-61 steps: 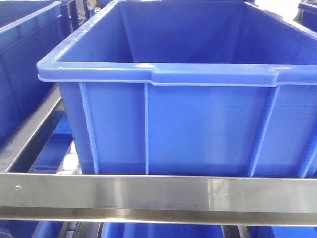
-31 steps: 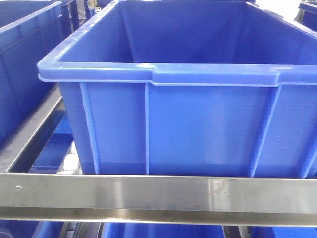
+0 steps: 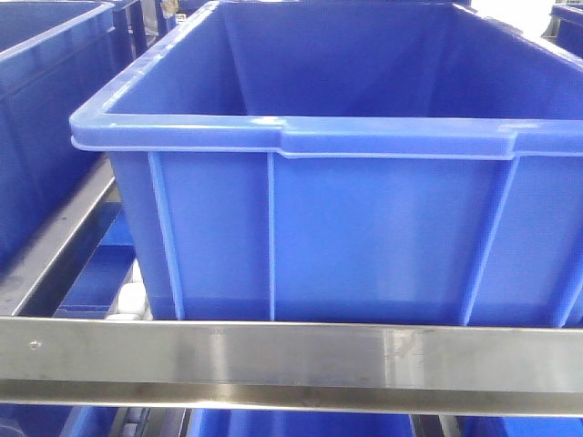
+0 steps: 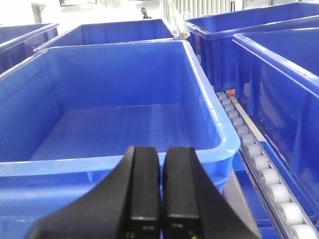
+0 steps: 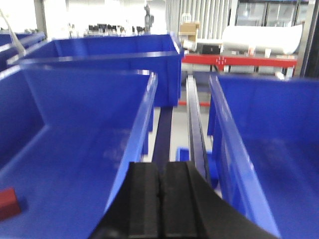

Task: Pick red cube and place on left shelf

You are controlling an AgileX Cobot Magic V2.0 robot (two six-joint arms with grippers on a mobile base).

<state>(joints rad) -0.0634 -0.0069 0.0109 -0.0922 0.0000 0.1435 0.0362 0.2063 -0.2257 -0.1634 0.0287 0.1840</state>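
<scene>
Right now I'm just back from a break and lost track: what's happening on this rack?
Nothing is being held yet. The left pincer is shut and empty, hovering at the near rim of an empty blue crate. The right pincer is also shut and empty, above the wall of another blue crate. The red cube lies on that crate's floor, at the picture's left edge, untouched. The shelf's steel front rail carries only crates.

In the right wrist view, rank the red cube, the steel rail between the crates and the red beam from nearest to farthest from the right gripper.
1. Red cube: lower left, on a crate floor, near the shut right gripper.
2. Steel rail: just right of centre, running away.
3. Red beam: background, upper right.
</scene>
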